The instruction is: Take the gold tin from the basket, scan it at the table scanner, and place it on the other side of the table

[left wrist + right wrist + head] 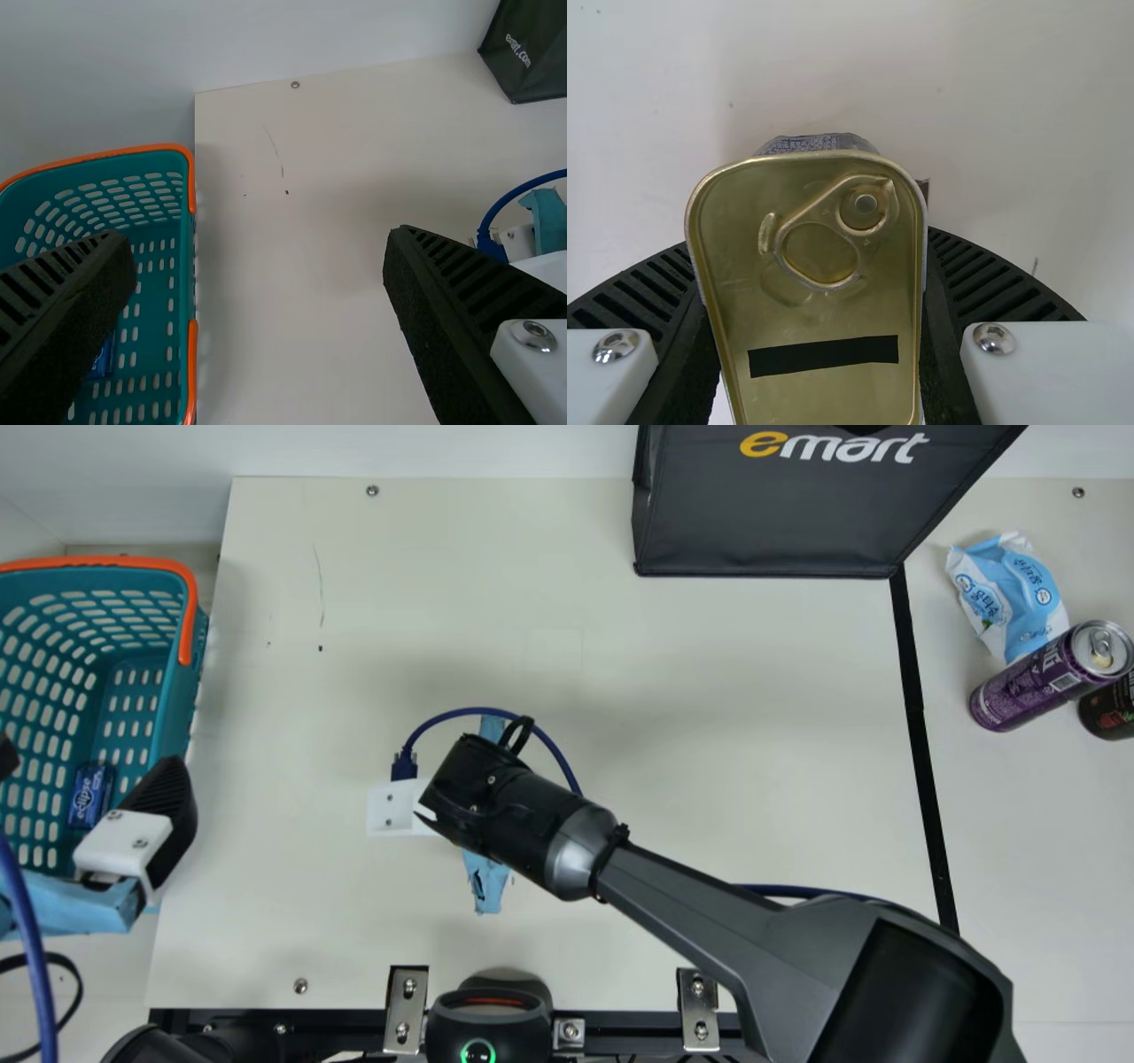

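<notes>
1. The cream bench (709, 664) carries the bag, pouch and cans; a black strip crosses its right part.
2. The black bag (780, 514) stands at the far side, right of centre, its inside hidden.
3. The teal basket (190, 700), slotted, with an orange handle, stands at the left. A blue packet lies in its near part.
4. The right tool (390, 808), over the bench left of centre, is closed around the gold tin (833, 310), a ribbed finger against each side.
5. The left tool (89, 766) is released over the near part of the basket, its fingers wide apart.
6. The black table scanner (487, 1020) sits at the near edge, left of centre, its ring glowing green.
7. A blue and white pouch (1010, 598) lies at the far right.
8. A purple can (1028, 691), pull-tab end up, stands on the near side of the pouch.
9. A dark can (1107, 708), partly cut off, is just beside it, farther right.
10. The gold tin has a ring-pull lid with a black band.
11. The blue packet (89, 795) is the smallest.
</notes>
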`<move>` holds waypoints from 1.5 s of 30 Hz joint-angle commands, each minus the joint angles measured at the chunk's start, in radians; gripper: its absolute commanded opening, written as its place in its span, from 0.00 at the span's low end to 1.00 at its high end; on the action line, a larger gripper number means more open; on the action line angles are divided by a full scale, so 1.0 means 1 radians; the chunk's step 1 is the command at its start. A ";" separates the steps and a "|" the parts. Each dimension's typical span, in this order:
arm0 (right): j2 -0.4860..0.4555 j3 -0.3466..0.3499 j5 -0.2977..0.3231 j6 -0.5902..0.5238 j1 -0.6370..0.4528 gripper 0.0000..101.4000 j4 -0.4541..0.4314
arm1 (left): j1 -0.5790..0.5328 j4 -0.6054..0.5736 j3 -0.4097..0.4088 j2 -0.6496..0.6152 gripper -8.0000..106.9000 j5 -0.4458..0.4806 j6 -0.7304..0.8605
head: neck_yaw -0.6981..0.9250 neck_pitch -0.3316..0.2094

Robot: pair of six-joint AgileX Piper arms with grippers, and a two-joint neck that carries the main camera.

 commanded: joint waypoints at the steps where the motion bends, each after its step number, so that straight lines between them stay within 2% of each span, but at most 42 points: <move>1: -0.003 -0.011 0.015 0.016 0.002 0.00 -0.008 | 0.000 0.000 0.000 0.000 0.85 0.000 0.000 | -0.001 -0.029; 15: -0.003 -0.132 0.120 0.112 0.019 0.00 -0.031 | 0.000 0.000 0.000 0.000 0.85 0.000 0.000 | -0.001 -0.029; 33: 0.015 -0.244 0.215 0.232 0.016 0.00 0.005 | 0.000 0.000 0.000 0.000 0.85 0.000 0.000 | -0.001 -0.029; 45: 0.014 -0.220 0.220 0.418 0.005 0.00 0.000 | 0.000 0.000 0.000 0.000 0.85 0.000 0.000 | -0.001 -0.029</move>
